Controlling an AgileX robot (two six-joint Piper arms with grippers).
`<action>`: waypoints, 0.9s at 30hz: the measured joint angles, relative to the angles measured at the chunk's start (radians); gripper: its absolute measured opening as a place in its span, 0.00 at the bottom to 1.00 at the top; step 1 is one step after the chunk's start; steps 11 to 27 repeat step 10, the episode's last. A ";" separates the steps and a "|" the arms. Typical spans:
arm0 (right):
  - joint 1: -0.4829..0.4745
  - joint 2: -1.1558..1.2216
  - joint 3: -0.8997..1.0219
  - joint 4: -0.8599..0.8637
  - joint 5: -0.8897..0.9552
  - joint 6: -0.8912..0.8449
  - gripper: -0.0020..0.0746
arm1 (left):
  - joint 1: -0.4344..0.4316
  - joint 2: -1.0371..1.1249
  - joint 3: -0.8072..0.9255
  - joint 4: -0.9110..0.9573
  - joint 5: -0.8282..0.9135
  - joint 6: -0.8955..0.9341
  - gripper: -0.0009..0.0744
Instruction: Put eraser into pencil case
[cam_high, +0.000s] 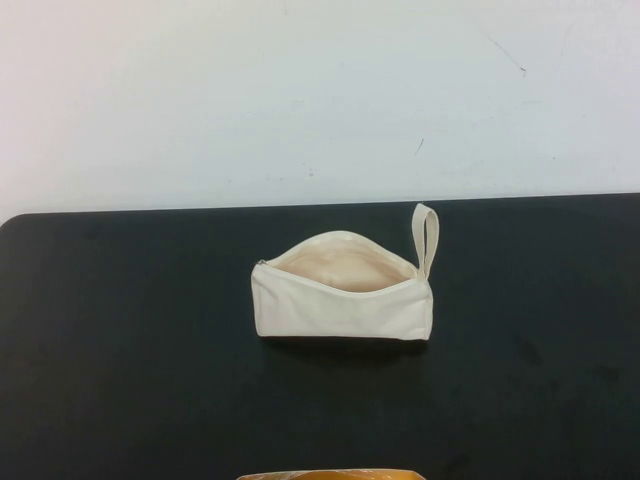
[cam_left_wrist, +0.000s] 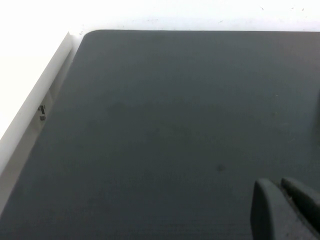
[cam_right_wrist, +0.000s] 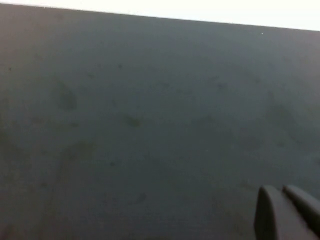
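Note:
The pencil case (cam_high: 342, 300) is a cream-white canvas pouch lying in the middle of the black table (cam_high: 120, 340). Its zip is open and shows the pale beige lining (cam_high: 345, 268). Its wrist loop (cam_high: 428, 238) points toward the back right. The eraser shows in no view. Neither gripper shows in the high view. My left gripper (cam_left_wrist: 278, 184) hovers shut and empty over bare black table far from the table's rounded corner. My right gripper (cam_right_wrist: 280, 190) hovers shut and empty over bare black table.
A white surface (cam_high: 320, 90) lies behind the table's far edge. The top of an orange-tan object (cam_high: 330, 474) shows at the near edge of the high view. A white border (cam_left_wrist: 30, 100) runs along the table's side in the left wrist view.

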 joint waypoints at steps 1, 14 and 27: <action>0.000 0.000 0.000 0.000 0.000 0.000 0.02 | 0.000 0.000 0.000 0.000 0.000 0.000 0.01; 0.000 0.000 0.000 -0.004 0.002 0.000 0.02 | 0.000 0.000 0.000 0.000 0.000 0.000 0.01; 0.000 0.000 0.000 -0.004 0.002 0.000 0.02 | 0.000 0.000 0.000 0.000 0.000 0.000 0.01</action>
